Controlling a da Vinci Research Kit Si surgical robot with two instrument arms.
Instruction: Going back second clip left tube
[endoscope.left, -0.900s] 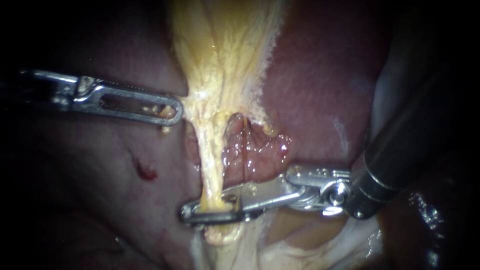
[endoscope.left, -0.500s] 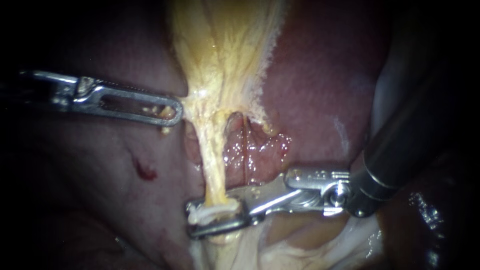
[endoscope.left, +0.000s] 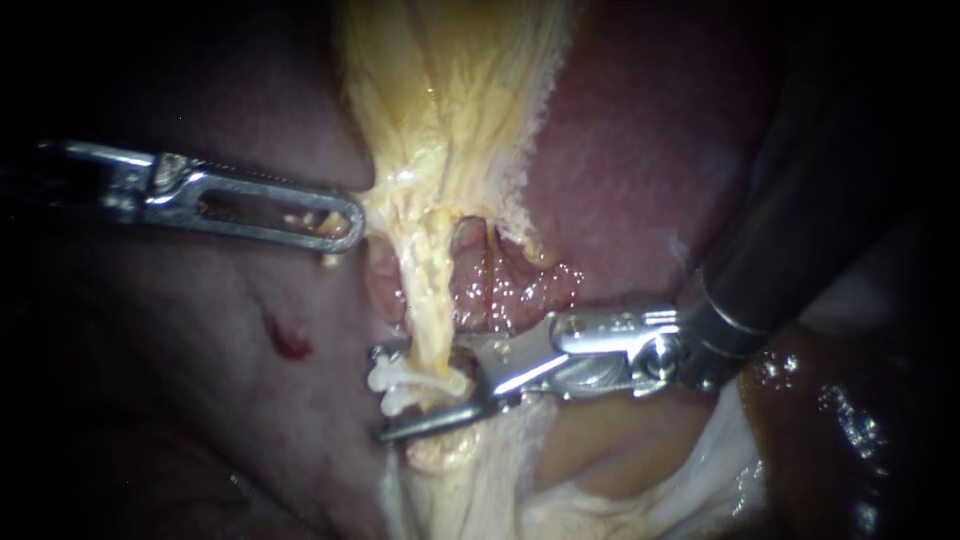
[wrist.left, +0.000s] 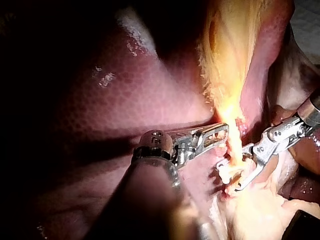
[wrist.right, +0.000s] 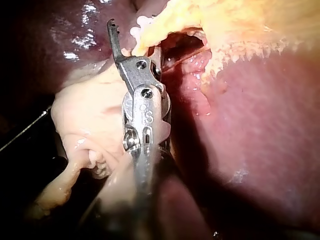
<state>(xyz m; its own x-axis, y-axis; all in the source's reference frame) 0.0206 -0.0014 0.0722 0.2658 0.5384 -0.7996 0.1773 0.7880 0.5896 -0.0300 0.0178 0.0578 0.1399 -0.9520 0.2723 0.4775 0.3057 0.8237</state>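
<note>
A thin yellow tube (endoscope.left: 425, 300) runs down from the yellow fatty tissue (endoscope.left: 450, 100). A white clip (endoscope.left: 385, 380) sits across its lower end. My right instrument (endoscope.left: 382, 393) comes in from the upper right, its jaws open with one on either side of the clip and tube. My left instrument (endoscope.left: 335, 225) is shut on the edge of the yellow tissue, holding it to the left. The left wrist view shows the left jaws (wrist.left: 222, 134) on that tissue, with the clip (wrist.left: 227, 172) between the open right jaws (wrist.left: 235, 180). In the right wrist view, the clip (wrist.right: 142, 22) lies by the right jaws (wrist.right: 127, 35).
Dark red liver (endoscope.left: 620, 170) surrounds the site, with a small red spot (endoscope.left: 290, 340) below the left instrument. Wet pink tissue (endoscope.left: 510, 290) shows behind the tube. Pale fatty tissue (endoscope.left: 600, 470) lies under the right instrument's shaft.
The right jaws, first closed across the tube, have opened and left the white clip on it. The right instrument has shifted slightly up. The left instrument holds still.
</note>
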